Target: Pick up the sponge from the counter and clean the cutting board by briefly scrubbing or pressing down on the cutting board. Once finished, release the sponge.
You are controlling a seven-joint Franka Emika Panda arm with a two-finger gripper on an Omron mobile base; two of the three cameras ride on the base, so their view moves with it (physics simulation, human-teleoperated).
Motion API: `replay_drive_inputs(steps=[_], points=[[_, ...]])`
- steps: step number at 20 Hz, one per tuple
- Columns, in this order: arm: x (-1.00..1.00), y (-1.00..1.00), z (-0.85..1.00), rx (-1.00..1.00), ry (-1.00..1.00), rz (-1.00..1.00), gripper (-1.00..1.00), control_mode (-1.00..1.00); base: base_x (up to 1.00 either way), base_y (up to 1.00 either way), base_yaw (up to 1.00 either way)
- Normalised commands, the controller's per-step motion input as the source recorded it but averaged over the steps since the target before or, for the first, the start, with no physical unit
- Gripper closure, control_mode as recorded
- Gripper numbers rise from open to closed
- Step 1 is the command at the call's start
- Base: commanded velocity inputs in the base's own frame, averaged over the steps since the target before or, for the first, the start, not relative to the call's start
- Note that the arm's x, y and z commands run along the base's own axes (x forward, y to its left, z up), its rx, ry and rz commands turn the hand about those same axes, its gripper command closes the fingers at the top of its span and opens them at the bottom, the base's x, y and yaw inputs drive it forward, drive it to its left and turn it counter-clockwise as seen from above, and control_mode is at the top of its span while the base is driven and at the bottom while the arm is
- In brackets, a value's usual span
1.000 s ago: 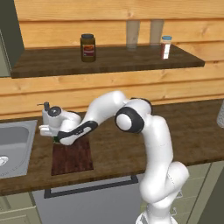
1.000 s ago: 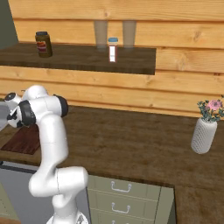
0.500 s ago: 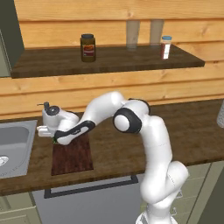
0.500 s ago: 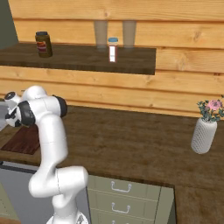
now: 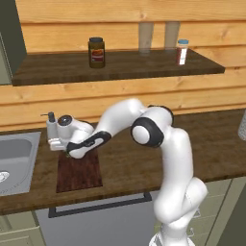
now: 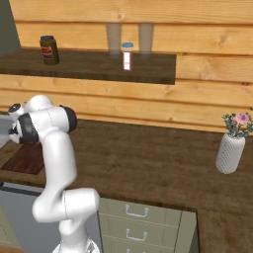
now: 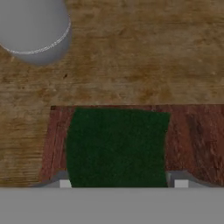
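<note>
My arm (image 5: 175,158) is glossy white with rounded links, dark joint bands, and small pale grey fingertips (image 7: 64,183).

No text, brand or number can be read: the label on the dark jar (image 5: 96,52) and the red band on the small bottle (image 5: 181,52) are blurred.

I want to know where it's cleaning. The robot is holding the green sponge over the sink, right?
Not quite. The sponge sits between the fingers, but it is over the cutting board, not the sink. The hand view shows the dark board under the sponge, and the left base view shows the sink off to one side.
</note>
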Motion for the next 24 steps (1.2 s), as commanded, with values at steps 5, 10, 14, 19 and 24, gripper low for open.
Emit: replay_drive_inputs(steps=[5, 10, 14, 19, 24], points=[[-0.14, -0.73, -0.12, 0.05, -0.01, 0.23, 1.0, -1.0, 0.0, 0.0, 0.0], [-0.15, -0.58, -0.18, 0.09, -0.01, 0.2, 1.0, -1.0, 0.0, 0.0, 0.0], [-0.13, -0.12, -0.18, 0.01, -0.05, 0.01, 1.0, -1.0, 0.0, 0.0, 0.0], [0.0, -0.12, -0.03, 0.01, -0.01, 0.0, 1.0, -1.0, 0.0, 0.0, 0.0], [-0.04, -0.01, -0.03, -0.02, -0.04, 0.07, 1.0, -1.0, 0.0, 0.0, 0.0]])
